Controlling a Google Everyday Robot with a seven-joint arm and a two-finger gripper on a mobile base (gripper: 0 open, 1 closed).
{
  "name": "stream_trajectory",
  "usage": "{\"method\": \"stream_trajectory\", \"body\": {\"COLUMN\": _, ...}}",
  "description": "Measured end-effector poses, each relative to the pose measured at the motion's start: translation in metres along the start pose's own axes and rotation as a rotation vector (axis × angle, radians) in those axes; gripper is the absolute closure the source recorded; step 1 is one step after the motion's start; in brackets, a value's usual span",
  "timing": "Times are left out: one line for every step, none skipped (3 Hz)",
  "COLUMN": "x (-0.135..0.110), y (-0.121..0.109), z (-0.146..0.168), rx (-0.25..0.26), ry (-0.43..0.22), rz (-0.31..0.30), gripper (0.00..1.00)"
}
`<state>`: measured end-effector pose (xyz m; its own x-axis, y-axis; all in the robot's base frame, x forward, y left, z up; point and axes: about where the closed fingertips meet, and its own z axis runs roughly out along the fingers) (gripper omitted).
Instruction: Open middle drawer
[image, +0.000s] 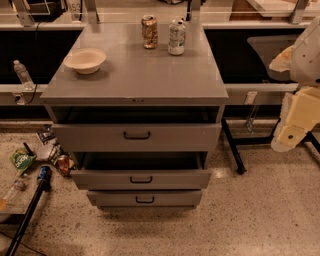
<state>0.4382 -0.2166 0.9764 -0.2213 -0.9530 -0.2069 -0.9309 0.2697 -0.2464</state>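
The grey cabinet has three drawers. The middle drawer has a low flat front with a small black bar handle. It stands pulled out, with its dark inside showing above the front. The taller top drawer is pulled out too. The lowest drawer sits furthest in. My gripper, cream-coloured, hangs at the right edge of the view. It is well to the right of the cabinet, higher than the cabinet top, and touches nothing.
On the cabinet top stand a white bowl and two cans. A water bottle stands at the left. Litter and a black pole lie on the floor at left. A black table leg stands right of the cabinet.
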Motion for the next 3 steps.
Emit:
{"method": "stream_trajectory", "body": {"x": 0.000, "y": 0.000, "z": 0.000, "rx": 0.000, "ry": 0.000, "rz": 0.000, "gripper": 0.00}}
{"method": "stream_trajectory", "body": {"x": -0.010, "y": 0.002, "z": 0.029, "rx": -0.017, "ry": -0.044, "rz": -0.020, "gripper": 0.00}}
{"method": "stream_trajectory", "body": {"x": -0.020, "y": 0.010, "z": 0.088, "rx": -0.068, "ry": -0.119, "rz": -0.041, "gripper": 0.00}}
